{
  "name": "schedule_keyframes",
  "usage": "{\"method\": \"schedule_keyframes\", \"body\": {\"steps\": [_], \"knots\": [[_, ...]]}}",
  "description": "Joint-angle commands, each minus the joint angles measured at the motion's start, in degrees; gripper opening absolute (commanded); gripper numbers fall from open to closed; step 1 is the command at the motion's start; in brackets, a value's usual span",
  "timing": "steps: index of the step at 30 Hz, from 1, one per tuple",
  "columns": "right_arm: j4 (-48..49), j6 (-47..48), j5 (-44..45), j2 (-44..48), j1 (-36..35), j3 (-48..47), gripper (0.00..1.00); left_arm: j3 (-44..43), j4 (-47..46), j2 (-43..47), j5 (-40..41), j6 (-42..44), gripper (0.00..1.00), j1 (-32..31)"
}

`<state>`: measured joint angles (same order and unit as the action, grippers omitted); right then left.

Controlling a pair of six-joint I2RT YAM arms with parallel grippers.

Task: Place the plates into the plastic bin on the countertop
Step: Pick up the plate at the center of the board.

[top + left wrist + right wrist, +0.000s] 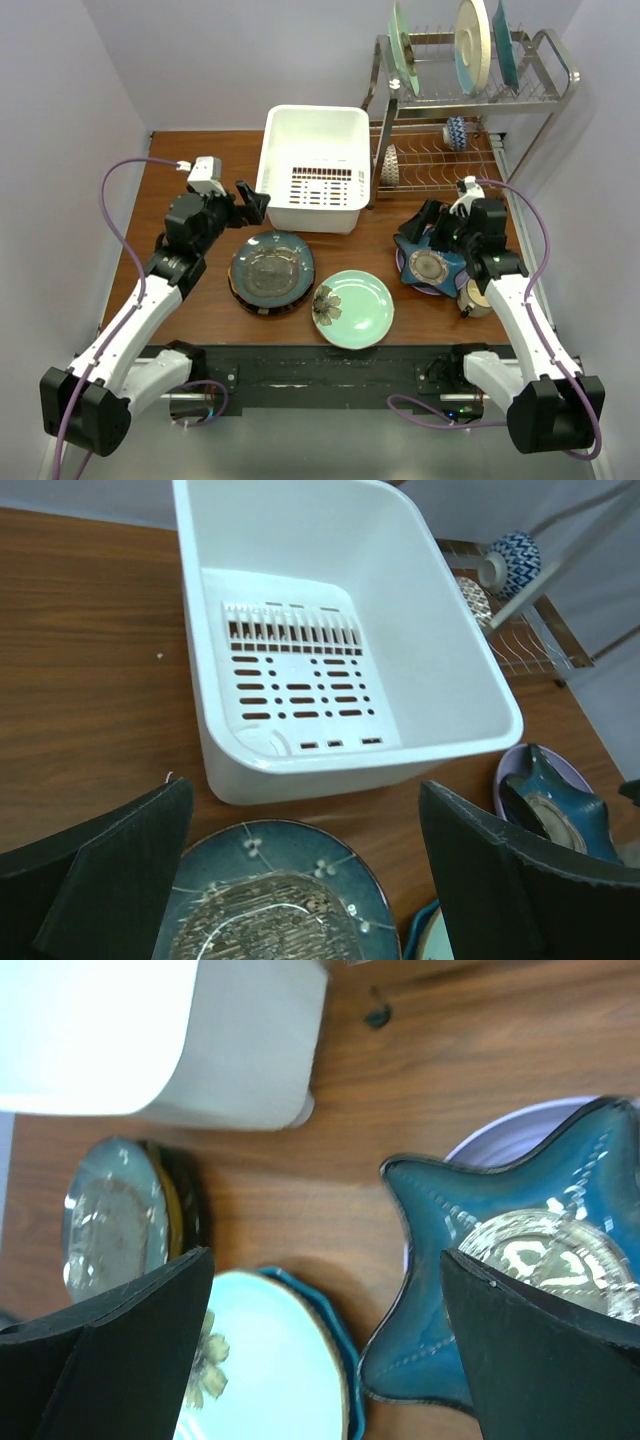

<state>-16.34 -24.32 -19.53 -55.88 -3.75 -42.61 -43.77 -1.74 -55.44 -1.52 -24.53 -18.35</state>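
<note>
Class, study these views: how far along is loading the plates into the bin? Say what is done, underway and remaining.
Done: nothing; the white bin is empty. Underway: both grippers open and empty, left gripper by the dark teal plate, right gripper over the blue star plate. Remaining: those stacks and the mint flower plate, all on the countertop.

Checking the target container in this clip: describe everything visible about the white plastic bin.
The white plastic bin is a rectangular tub with rounded corners, a rolled rim and smooth glossy walls. Its floor carries rows of slots and a comb of short ribs. It sits upright and empty on the wooden countertop, at the back centre, with the wire rack close on its right. The open left tool hovers at its near left corner; no contact shows.
</note>
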Motion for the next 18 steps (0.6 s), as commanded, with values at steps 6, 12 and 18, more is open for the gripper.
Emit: {"method": "schedule_keyframes", "body": {"steps": [6,12,18], "knots": [[-9.9,2.9,-6.0,5.2,-0.5,0.2,0.99,0.3,9.3,3.3,-12.7,-3.9,0.98,0.2],[-10.2,-1.7,-10.1,7.8,-0.7,4.5,0.93,-1.9,13.4,0.8,-22.3,-4.4,0.97,0.2],[-11.8,-3.7,-12.8,10.9,-1.3,8.6,0.86,-0.2,16.4,0.9,-27.4,-2.9,0.94,-1.2]]}}
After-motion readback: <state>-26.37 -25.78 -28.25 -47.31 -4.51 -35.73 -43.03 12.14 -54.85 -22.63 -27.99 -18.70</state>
